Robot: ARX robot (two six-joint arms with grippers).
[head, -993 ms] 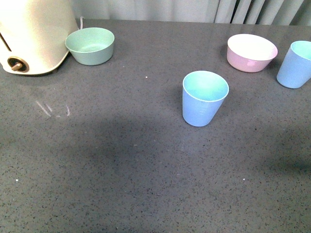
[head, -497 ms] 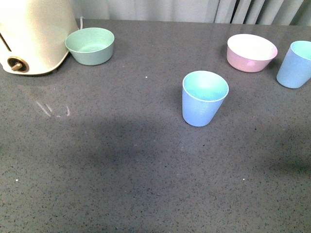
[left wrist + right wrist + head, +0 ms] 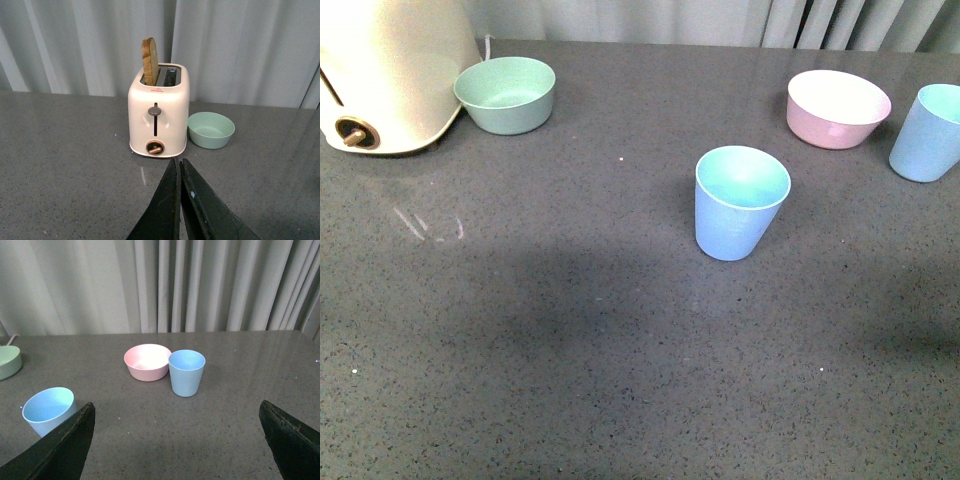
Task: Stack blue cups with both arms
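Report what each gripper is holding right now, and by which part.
Nothing is held. The left gripper is shut on empty air, the right gripper is open and empty, and both light blue plastic tumblers stand free on the grey table.

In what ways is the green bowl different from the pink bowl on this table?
The green bowl is mint green inside and out; the pink bowl is pink outside and white inside. The green bowl stands beside the toaster, the pink bowl beside a blue cup. Both stand upright and look empty.
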